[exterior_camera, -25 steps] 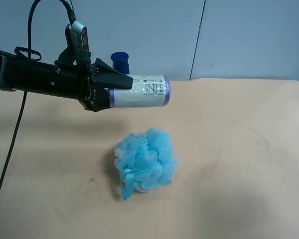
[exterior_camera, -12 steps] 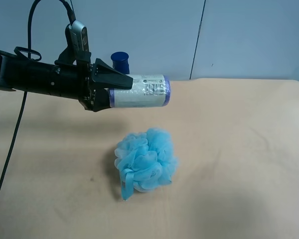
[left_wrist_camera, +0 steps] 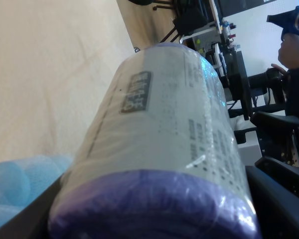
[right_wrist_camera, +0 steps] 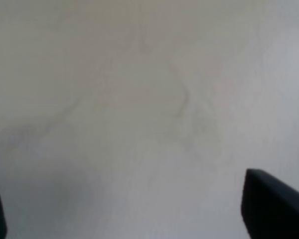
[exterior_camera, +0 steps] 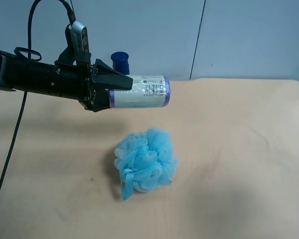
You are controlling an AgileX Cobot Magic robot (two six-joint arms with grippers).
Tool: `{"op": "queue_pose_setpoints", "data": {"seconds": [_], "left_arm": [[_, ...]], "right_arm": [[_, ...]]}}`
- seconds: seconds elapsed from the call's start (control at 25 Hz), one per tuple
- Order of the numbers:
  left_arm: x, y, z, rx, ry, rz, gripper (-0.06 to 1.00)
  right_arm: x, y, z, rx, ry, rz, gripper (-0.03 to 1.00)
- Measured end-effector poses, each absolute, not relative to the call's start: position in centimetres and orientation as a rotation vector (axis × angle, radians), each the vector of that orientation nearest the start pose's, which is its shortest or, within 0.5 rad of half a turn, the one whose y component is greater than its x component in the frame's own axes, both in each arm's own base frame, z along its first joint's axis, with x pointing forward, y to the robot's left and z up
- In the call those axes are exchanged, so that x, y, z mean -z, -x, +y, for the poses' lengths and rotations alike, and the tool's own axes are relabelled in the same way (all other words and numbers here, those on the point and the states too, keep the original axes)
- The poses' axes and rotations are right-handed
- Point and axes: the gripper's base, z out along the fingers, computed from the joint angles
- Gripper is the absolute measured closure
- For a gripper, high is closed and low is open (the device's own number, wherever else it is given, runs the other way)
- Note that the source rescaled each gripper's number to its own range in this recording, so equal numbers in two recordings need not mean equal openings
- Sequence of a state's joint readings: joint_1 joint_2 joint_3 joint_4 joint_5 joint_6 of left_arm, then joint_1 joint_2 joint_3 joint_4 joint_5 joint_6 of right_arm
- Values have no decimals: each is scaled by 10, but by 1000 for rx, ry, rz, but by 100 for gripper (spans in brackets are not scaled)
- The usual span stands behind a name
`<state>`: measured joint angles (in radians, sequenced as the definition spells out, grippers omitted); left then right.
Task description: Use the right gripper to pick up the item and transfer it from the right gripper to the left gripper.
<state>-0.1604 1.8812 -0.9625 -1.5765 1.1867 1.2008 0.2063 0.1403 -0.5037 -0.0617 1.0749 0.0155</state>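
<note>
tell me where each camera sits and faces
exterior high: up high, looking down on the table; left gripper holds the item.
left wrist: on the left arm, looking along the item; its fingers show.
right wrist: on the right arm, facing blurred pale surface; open right gripper shows.
shared: exterior and left wrist both show item and sponge.

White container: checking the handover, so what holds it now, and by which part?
The left gripper clamps the white container by its purple end nearest that arm; the right gripper is open, empty.

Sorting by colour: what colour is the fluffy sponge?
Light blue; the fluffy bath sponge shows best in exterior high view.
</note>
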Motion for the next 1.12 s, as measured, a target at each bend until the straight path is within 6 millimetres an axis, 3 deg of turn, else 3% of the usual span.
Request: {"op": "queue_pose_setpoints", "data": {"seconds": [0.2,0.44,0.6,0.92,1.12], "left_arm": [[-185,-314,-136,1671,-339,2263,94],[-185,-314,-136,1670,-342,2265,94],[-184,-313,-136,1667,-348,2269,94],[-182,-311,-135,1656,-376,2305,94],[-192,-321,-120,1601,-377,2333,94]], "right_arm": [[-277,-16,-2,-49,210,2180,19],[-277,5,-6,-11,105,2049,19],[-277,6,-5,60,-20,2051,19],[-277,6,-5,73,-41,2051,19],[-277,6,-5,72,-40,2051,19]]}}
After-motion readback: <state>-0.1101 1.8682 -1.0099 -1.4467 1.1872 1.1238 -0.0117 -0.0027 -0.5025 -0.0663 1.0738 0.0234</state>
